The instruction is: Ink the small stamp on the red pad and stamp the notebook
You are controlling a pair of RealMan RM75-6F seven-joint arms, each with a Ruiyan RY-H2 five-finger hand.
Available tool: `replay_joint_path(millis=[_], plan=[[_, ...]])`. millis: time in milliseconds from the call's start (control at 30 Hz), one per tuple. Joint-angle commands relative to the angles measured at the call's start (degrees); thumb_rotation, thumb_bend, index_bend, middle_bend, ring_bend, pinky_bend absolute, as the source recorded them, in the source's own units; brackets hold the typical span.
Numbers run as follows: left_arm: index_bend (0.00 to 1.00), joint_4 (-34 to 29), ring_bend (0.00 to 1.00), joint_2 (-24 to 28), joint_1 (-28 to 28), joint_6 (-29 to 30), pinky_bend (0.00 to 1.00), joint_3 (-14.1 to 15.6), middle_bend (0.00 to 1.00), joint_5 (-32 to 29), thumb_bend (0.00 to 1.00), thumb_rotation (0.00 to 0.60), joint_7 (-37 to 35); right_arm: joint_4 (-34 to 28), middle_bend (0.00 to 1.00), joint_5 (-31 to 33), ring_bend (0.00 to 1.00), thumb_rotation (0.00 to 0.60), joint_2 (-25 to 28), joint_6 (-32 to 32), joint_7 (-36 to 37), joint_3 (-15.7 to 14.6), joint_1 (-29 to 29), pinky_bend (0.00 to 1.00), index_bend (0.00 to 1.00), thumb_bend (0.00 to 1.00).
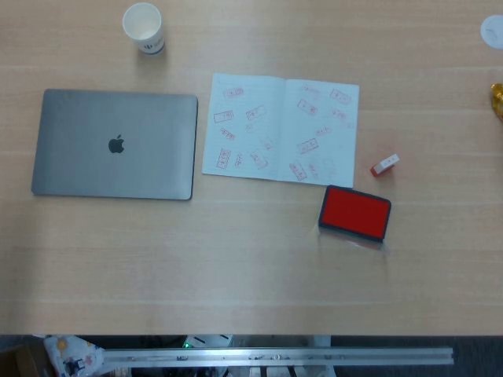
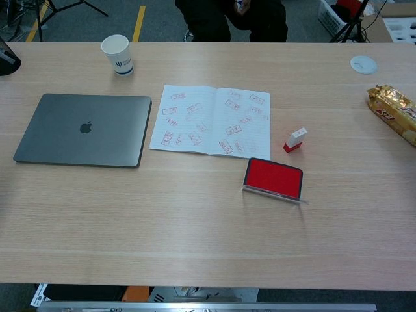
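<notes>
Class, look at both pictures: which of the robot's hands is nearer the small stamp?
Neither can be judged: no hand shows in either view. The small stamp lies alone on the table, right of the notebook.

you couldn't see either hand in either view. the gold snack packet (image 1: 498, 100) was cut by the head view's right edge, as was the white disc (image 1: 493, 31). a dark object (image 2: 6, 57) was clipped at the chest view's left edge. the notebook (image 2: 212, 120) imprints were too small to read.
</notes>
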Motion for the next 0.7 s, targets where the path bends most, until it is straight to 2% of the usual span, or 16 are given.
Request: replay_joint_path(millis=[33, 333, 700], plan=[[0.16, 0.0, 0.24, -0.4, 0.3, 1.3, 0.18, -0.2, 0.24, 0.6, 0.30, 0.600, -0.1, -1.3, 0.48, -1.8, 0.36, 0.600, 2.0, 2.6, 2.4, -0.4, -3.1, 0.30, 0.57, 0.30], [0.16, -0.2, 0.24, -0.9, 1.1, 3.7, 0.18, -0.2, 0.24, 2.4, 0.30, 0.600, -0.7, -2.6, 0.50, -6.4, 0.37, 0.600, 3.5, 6.1, 5.5, -1.3, -7.8, 0.30, 0.59, 0.30], [0.16, -0.5, 0.24, -0.9, 1.6, 4.3, 0.18, -0.2, 0.24, 2.1, 0.30, 0.600, -0.7, -5.7, 0.51, -10.3, 0.38, 0.600, 4.0, 8.2, 3.4, -1.5, -10.9, 0.30, 0.61, 0.30]])
